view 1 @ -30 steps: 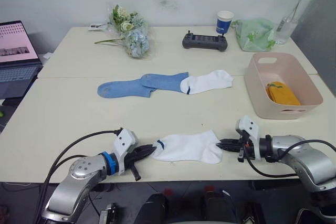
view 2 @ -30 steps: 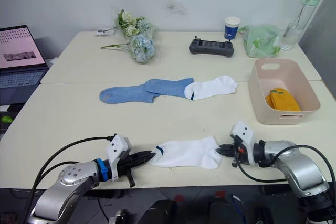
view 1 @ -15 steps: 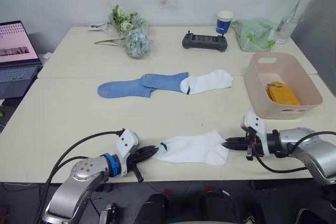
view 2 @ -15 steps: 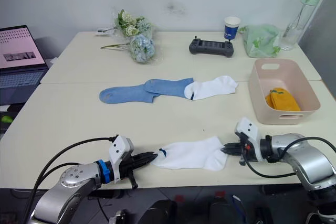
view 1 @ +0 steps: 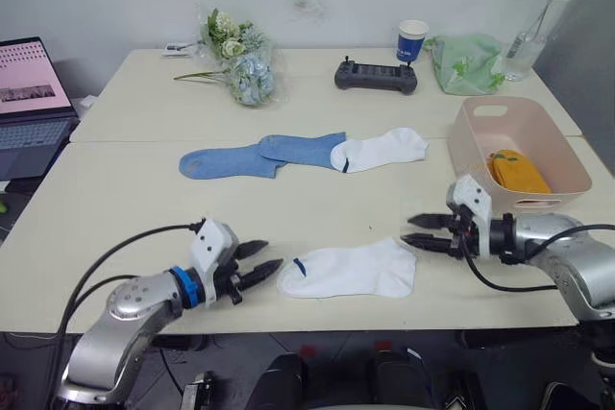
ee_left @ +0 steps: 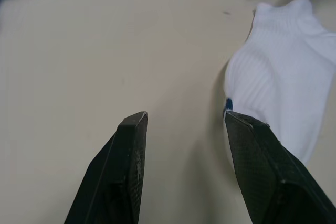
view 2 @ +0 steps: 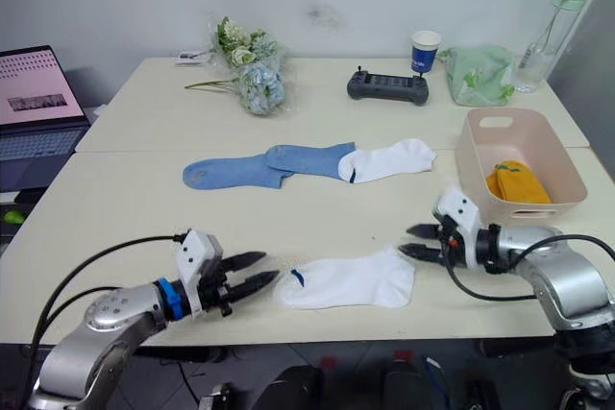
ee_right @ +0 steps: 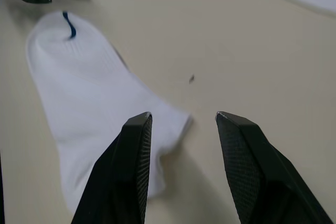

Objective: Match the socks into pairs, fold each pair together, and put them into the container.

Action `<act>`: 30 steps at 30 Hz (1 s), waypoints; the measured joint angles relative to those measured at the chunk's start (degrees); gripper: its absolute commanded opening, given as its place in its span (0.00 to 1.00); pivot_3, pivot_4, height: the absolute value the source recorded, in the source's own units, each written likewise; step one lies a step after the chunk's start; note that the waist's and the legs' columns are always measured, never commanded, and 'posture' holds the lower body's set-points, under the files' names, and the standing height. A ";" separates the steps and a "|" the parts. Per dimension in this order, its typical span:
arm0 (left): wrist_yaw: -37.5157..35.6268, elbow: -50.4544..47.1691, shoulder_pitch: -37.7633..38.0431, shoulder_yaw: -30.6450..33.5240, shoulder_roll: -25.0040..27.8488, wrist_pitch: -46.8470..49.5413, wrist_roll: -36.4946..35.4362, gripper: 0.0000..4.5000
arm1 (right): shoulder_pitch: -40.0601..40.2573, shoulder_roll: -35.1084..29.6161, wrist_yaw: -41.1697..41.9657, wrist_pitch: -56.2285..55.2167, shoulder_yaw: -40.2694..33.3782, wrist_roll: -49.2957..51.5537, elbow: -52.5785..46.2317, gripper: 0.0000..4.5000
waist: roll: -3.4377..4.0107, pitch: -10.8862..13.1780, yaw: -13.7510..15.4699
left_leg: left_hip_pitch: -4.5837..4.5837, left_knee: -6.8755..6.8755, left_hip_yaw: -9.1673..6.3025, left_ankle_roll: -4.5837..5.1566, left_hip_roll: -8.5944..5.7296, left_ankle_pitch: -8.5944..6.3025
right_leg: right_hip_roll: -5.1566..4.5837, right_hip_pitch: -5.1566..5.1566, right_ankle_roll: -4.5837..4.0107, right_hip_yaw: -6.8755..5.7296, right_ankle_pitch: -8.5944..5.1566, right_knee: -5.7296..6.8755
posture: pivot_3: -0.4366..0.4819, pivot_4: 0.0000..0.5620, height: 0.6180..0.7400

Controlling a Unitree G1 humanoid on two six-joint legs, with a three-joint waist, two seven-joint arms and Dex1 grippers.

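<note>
White sock (view 2: 348, 279) flat between two open claws, left claw (view 2: 252, 274), right claw (view 2: 416, 241)

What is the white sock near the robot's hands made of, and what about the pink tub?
The white ankle sock with dark trim looks like soft knitted fabric, probably cotton: fine ribs show, and it lies limp and flat. The pale pink rectangular tub looks like smooth matte plastic: stiff moulded walls, rounded corners and cut-out slot handles.
</note>
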 measured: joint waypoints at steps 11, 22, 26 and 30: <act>1.87 10.36 -5.23 -13.51 -10.51 -16.14 11.74 0.01 | 8.97 9.20 -5.35 -26.48 10.38 -15.97 8.45 0.00 | -0.02 -0.03 -0.04 | 0.04 0.01 0.06 -0.01 -0.05 0.01 | -0.02 -0.04 0.01 0.07 0.00 0.04 | 0.48 0.27 1.00; 2.88 15.49 -3.72 -11.23 -10.94 -15.15 11.42 0.01 | 10.26 4.94 -5.49 -33.13 5.79 -17.70 13.91 0.00 | -0.01 -0.05 -0.06 | 0.34 -0.02 0.00 0.00 -0.01 0.00 | 0.04 0.29 0.02 0.05 -0.01 -0.01 | 0.48 0.27 1.00; 1.18 13.71 -1.56 -8.50 -8.69 -13.95 8.52 0.01 | 11.83 3.25 -1.70 -31.97 3.61 -14.35 13.49 0.00 | 0.00 -0.03 -0.16 | 0.34 -0.03 0.01 0.01 0.00 -0.01 | 0.04 0.28 0.02 0.08 -0.01 -0.01 | 0.48 0.27 1.00; 0.15 8.57 -1.86 -8.37 -8.67 -12.02 5.39 0.01 | 10.00 4.63 -0.38 -28.00 2.98 -9.26 9.62 0.00 | 0.00 -0.03 -0.16 | 0.34 -0.02 -0.01 0.01 0.00 -0.01 | 0.03 0.29 0.01 0.08 -0.01 -0.01 | 0.48 0.27 1.00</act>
